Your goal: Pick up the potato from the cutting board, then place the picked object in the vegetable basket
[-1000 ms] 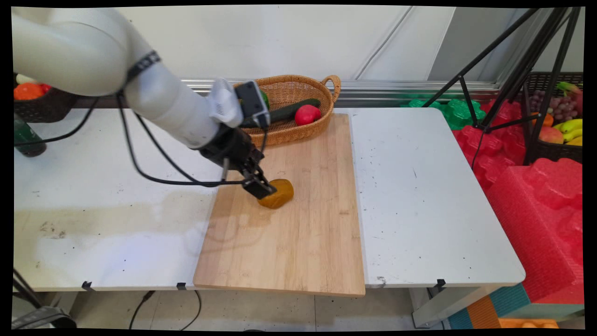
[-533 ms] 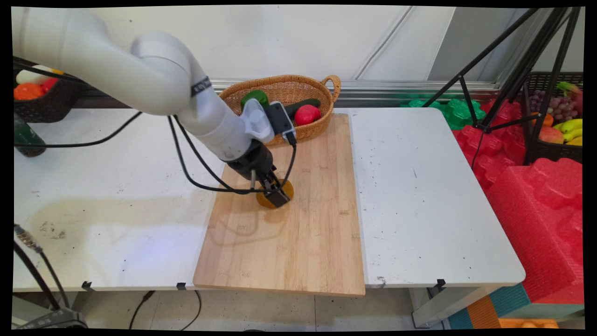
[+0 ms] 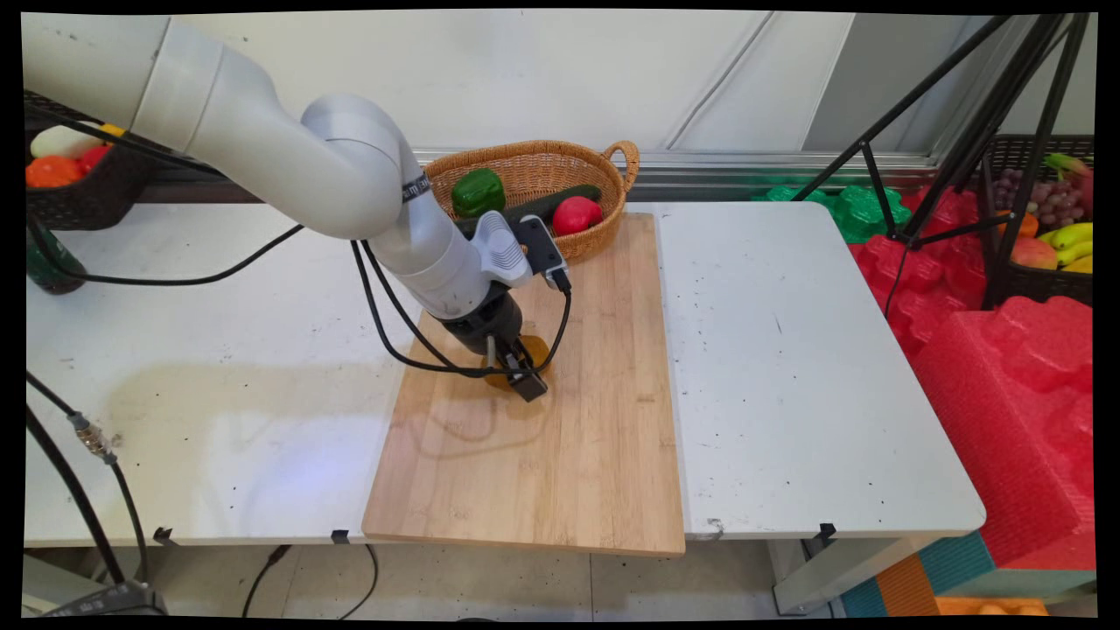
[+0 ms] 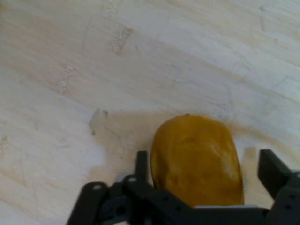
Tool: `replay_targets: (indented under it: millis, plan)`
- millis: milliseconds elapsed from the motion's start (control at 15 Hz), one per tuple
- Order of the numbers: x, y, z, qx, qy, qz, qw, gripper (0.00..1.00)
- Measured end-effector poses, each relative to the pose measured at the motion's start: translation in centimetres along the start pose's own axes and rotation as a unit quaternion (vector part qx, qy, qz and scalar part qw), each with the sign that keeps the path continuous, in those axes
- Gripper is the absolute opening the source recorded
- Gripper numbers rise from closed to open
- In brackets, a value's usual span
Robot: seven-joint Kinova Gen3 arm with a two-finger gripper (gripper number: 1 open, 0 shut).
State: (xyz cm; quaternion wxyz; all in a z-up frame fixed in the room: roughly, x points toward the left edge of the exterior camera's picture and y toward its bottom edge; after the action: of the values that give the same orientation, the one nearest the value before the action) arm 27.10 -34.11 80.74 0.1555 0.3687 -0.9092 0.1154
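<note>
Claw (image 4: 201, 168) spread, straddling yellow-brown lump (image 4: 197, 159), on wooden board (image 3: 595, 437)

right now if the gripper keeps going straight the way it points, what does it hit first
Most likely the yellow-brown potato-like thing: it lies between the open fingers of the gripper, which points down at the wooden cutting board. The fingers themselves might reach the board beside it; depth is unclear.
</note>
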Motion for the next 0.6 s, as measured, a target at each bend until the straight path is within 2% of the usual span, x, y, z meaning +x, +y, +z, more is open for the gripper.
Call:
replay_targets:
  millis: [67, 333, 600]
  plan:
    - [0.0, 0.0, 0.1, 0.0, -0.001, -0.001, 1.0, 0.0]
    - [0.2, -0.1, -0.7, 0.003, 0.005, -0.003, 1.0, 0.0]
    - [0.2, 0.0, -3.0, 0.004, 0.025, -0.004, 0.9997, 0.0]
